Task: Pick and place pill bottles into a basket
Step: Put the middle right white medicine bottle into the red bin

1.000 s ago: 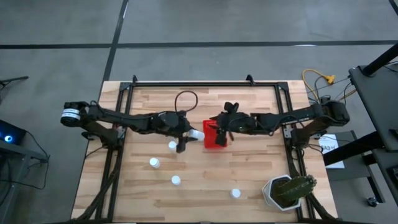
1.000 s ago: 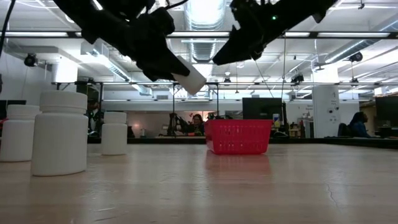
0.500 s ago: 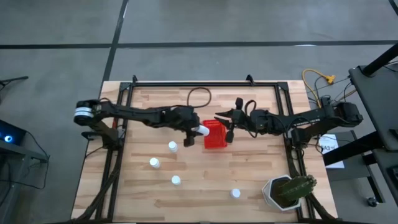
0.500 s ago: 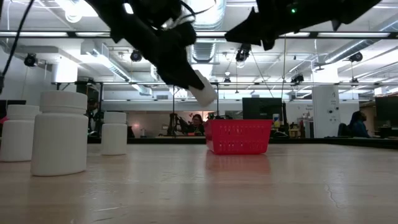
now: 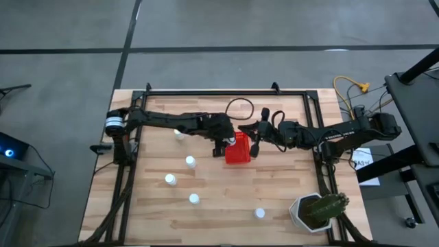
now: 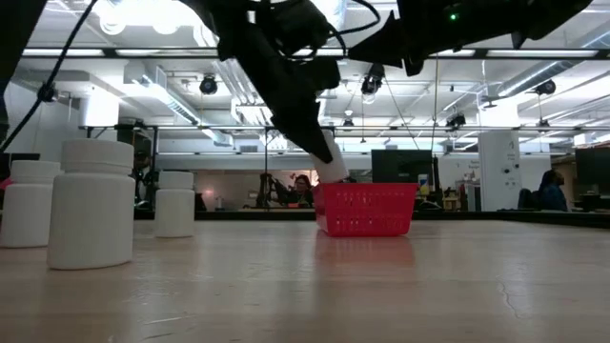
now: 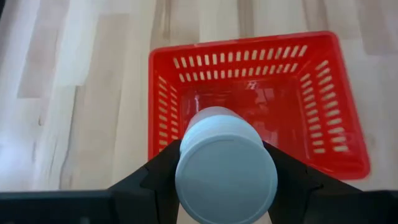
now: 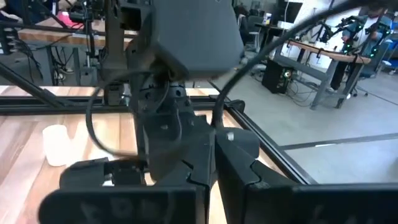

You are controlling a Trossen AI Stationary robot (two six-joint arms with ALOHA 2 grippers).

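Over the red basket (image 7: pixel 323 112) the left gripper (image 7: pixel 225 171) pinches a white pill bottle (image 7: pixel 225 168) between its fingers, cap toward the wrist camera, just above the basket's near wall. A likely slip — letting go too close to that wall could bounce the bottle off the rim onto the table. From the wrist view the basket looks empty, though the bottle hides part of its floor. Five more bottles stand on the wood, one (image 5: pixel 180 134) near the left arm. Just beside the basket, the right gripper (image 5: pixel 254 140) has its fingers pressed together on nothing — close enough that the arms might brush.
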